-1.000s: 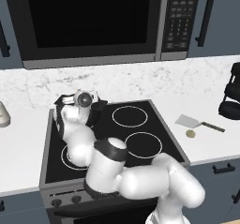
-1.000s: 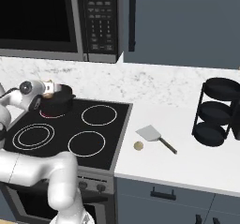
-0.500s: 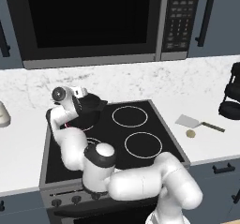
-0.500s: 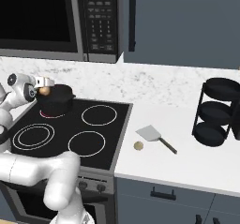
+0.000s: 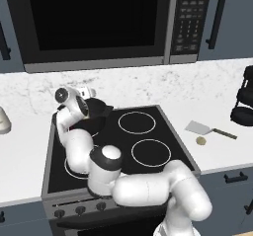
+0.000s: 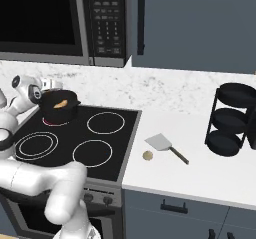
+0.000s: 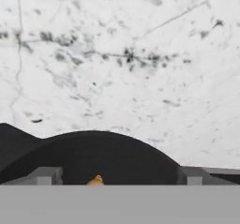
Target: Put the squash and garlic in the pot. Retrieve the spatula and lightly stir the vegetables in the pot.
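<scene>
- Since the earlier frame the arm has swung left and back over the pot (image 6: 59, 110); the orange piece that sat at the gripper (image 7: 115, 178) now lies inside the pot.
- Squash (image 6: 60, 103) in pot, on the back left burner of the stove (image 6: 105, 148).
- Gripper jaws spread wide, holding nothing; the fingertips (image 7: 44, 177) straddle the pot mouth with the squash tip below.
- Step in hand: squash drop done, release just made.
- Garlic (image 6: 147, 155) on the counter (image 6: 200, 168) right of the stove, just beside the spatula (image 6: 166, 146).
- Next, my guess: lift clear, cross right, come down over the small bulb and close on it.
</scene>
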Controlling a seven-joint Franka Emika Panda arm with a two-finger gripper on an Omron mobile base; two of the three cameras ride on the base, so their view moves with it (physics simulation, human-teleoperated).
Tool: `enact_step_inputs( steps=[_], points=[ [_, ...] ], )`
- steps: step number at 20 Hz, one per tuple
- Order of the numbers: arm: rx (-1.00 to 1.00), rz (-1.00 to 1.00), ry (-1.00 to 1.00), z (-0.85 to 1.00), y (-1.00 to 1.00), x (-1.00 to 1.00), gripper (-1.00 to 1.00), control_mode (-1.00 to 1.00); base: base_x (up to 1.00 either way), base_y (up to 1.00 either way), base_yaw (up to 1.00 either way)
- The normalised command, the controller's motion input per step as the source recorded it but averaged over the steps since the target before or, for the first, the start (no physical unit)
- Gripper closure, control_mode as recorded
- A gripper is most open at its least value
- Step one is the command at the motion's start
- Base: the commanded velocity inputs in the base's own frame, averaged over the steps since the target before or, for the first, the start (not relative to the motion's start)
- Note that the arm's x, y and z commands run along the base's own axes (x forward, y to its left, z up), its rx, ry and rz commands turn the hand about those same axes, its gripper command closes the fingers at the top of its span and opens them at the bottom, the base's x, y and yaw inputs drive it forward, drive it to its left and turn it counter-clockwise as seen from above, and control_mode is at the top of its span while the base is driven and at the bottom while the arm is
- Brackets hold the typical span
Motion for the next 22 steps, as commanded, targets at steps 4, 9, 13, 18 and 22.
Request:
enact_step_inputs(
  steps=[4, 9, 13, 18, 22],
  points=[
    [0.0, 0.0, -0.11, 0.05, 0.13, -0.8, -1.0, -1.0, 0.0, 0.0, 0.0],
    [0.02, 0.0, -0.06, 0.24, 0.05, -1.0, -1.0, -1.0, 0.0, 0.0, 0.0],
    [0.14, 0.0, -0.01, 0.43, -0.49, -1.0, -1.0, -1.0, 0.0, 0.0, 0.0],
    [0.24, -0.01, 0.03, 0.52, -0.98, -1.0, -1.0, -1.0, 0.0, 0.0, 0.0],
    [0.28, -0.06, 0.17, 0.28, -1.0, -0.91, -1.0, -1.0, 0.0, 0.0, 0.0]
  ],
)
